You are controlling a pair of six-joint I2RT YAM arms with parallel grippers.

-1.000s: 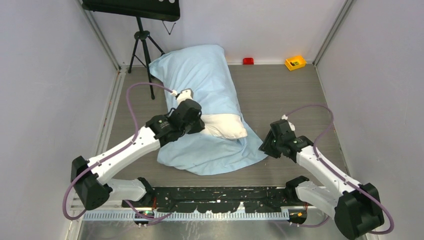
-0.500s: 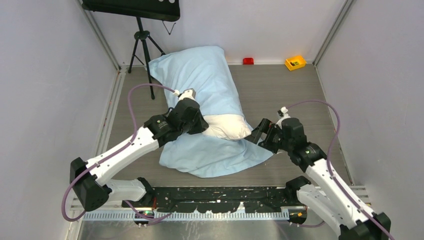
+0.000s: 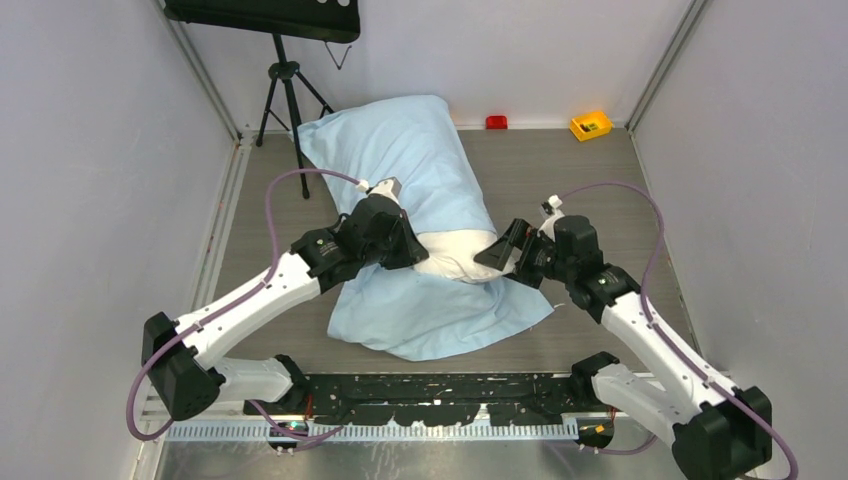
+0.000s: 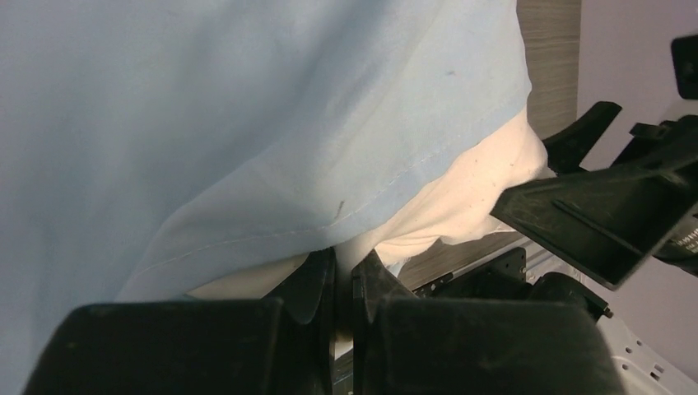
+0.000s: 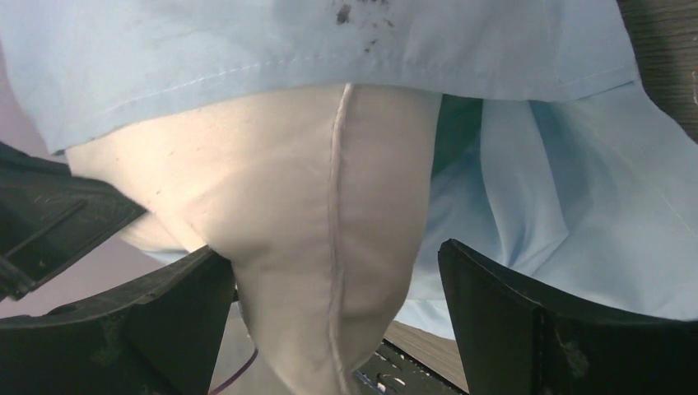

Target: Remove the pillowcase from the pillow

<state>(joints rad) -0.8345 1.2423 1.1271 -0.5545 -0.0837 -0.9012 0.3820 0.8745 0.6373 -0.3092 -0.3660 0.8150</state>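
The light-blue pillowcase [image 3: 400, 150] covers most of the pillow, and its loose open end lies flat toward the arms [image 3: 430, 315]. The white pillow [image 3: 455, 257] sticks out of that opening. My left gripper [image 3: 410, 252] is at the pillow's left near corner. In the left wrist view it [image 4: 344, 265] is shut on a fold of the pillow's [image 4: 461, 206] pale fabric, just under the pillowcase [image 4: 247, 123] hem. My right gripper [image 3: 497, 256] is at the pillow's right end. It [image 5: 329, 255] stands open, with the bare pillow [image 5: 329, 206] end between its fingers and the pillowcase [image 5: 560, 206] behind.
A black tripod [image 3: 290, 95] stands at the far left beside the pillow, under a dark panel [image 3: 265, 15]. A red block [image 3: 496, 122] and a yellow box [image 3: 590, 125] sit along the back wall. Grey walls close in both sides.
My right gripper opened and swung left from the pillowcase's near right corner to the bare pillow end. The left gripper stayed shut and drifted slightly right.
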